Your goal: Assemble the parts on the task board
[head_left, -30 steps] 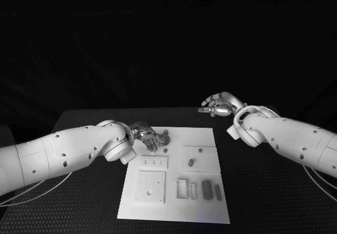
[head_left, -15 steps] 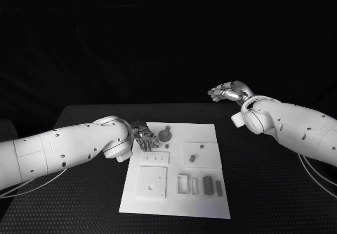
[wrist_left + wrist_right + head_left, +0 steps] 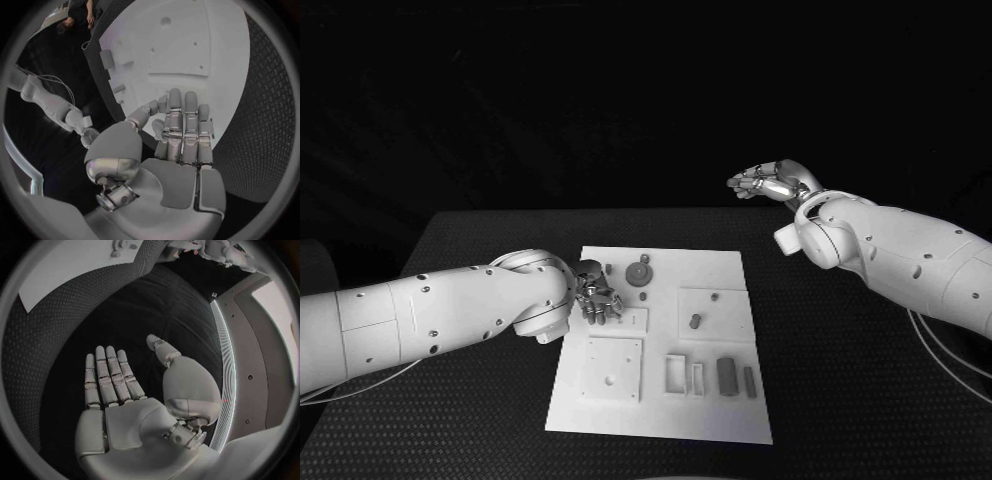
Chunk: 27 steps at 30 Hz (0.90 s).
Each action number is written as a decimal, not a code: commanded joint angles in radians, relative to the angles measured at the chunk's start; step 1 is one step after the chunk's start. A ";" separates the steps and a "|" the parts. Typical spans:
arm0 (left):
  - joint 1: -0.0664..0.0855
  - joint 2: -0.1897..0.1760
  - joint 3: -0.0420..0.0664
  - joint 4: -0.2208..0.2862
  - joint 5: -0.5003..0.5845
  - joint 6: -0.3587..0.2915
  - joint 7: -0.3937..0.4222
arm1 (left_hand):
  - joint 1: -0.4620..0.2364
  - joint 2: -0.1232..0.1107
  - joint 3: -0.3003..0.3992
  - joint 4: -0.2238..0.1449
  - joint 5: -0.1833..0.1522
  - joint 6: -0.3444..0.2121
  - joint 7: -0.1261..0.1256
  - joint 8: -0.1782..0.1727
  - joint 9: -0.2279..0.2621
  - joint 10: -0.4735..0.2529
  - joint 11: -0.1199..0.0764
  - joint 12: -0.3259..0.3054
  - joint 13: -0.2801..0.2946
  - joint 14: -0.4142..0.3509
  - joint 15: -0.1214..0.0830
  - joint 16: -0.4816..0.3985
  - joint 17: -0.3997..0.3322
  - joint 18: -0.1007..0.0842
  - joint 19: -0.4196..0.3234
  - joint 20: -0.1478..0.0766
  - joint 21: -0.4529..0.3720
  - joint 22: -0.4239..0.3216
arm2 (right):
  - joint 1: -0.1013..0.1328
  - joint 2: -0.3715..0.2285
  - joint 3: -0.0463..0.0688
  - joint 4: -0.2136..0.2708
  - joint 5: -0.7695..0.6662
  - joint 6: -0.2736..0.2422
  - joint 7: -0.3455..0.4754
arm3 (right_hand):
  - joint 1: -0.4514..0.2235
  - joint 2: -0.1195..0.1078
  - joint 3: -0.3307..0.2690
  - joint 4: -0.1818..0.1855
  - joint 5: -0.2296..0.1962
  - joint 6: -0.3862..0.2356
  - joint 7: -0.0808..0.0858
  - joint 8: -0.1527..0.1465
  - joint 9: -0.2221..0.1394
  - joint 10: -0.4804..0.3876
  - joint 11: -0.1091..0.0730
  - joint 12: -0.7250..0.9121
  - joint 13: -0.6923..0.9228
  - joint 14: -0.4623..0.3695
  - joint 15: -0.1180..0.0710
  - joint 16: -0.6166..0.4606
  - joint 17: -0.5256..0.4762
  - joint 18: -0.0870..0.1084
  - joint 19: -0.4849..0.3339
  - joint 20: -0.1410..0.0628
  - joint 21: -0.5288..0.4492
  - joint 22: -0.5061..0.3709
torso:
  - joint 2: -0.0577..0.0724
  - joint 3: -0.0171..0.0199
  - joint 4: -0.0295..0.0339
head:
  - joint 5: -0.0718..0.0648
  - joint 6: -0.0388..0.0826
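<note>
While the left hand point(image 3: 597, 293) hovers low over the left edge of the task board point(image 3: 668, 400), its fingers are bent, with a small grey part held between thumb and index finger. Grey parts point(image 3: 727, 376) lie scattered on the board at the table's point(image 3: 877, 400) middle. Well apart, the right hand point(image 3: 769, 183) is raised beyond the table's far right, fingers extended, holding nothing.

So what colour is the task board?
White; the task board shows best in the head view.
</note>
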 commanded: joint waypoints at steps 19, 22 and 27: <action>-0.013 0.032 -0.004 -0.015 -0.093 -0.017 -0.002 | 0.001 0.001 0.002 0.000 -0.002 0.030 -0.022 -0.001 0.002 0.003 -0.002 0.006 0.002 0.005 0.002 0.007 0.000 -0.007 -0.002 -0.015 0.006 0.018 | 0.000 0.017 0.001 0.022 -0.009 0.041 0.014 | 0.011 0.001 -0.008 0.004 -0.004 -0.017 0.023 0.007 -0.008 0.029 0.028 -0.045 0.002 0.021 0.023 -0.002 -0.006 -0.023 -0.018 -0.006 -0.002 0.037 | 0.002 0.0004 -0.0016 | -0.003 -0.002; -0.017 0.035 -0.004 -0.018 -0.103 -0.019 -0.008 | 0.002 0.001 0.002 0.000 -0.002 0.030 -0.022 -0.002 0.002 0.003 -0.002 0.006 0.002 0.004 0.003 0.007 0.000 -0.007 -0.003 -0.015 0.006 0.018 | 0.000 0.012 0.001 0.032 -0.009 0.041 0.015 | 0.010 0.001 -0.008 0.004 -0.005 -0.017 0.023 0.007 -0.008 0.030 0.028 -0.047 0.001 0.021 0.023 -0.002 -0.006 -0.024 -0.019 -0.006 -0.003 0.039 | 0.002 0.0009 -0.0008 | -0.002 -0.006; -0.023 0.041 -0.004 -0.021 -0.118 -0.013 -0.010 | 0.002 0.001 0.003 -0.001 -0.001 0.030 -0.022 -0.002 0.003 0.003 -0.002 0.006 0.002 0.004 0.003 0.007 0.000 -0.007 -0.004 -0.015 0.006 0.019 | -0.001 0.010 0.001 0.032 -0.009 0.042 0.014 | 0.010 0.002 -0.009 0.005 -0.008 -0.018 0.025 0.008 -0.009 0.032 0.029 -0.051 0.001 0.020 0.023 -0.003 -0.008 -0.025 -0.021 -0.007 -0.004 0.042 | 0.001 0.0006 -0.0014 | 0.001 -0.010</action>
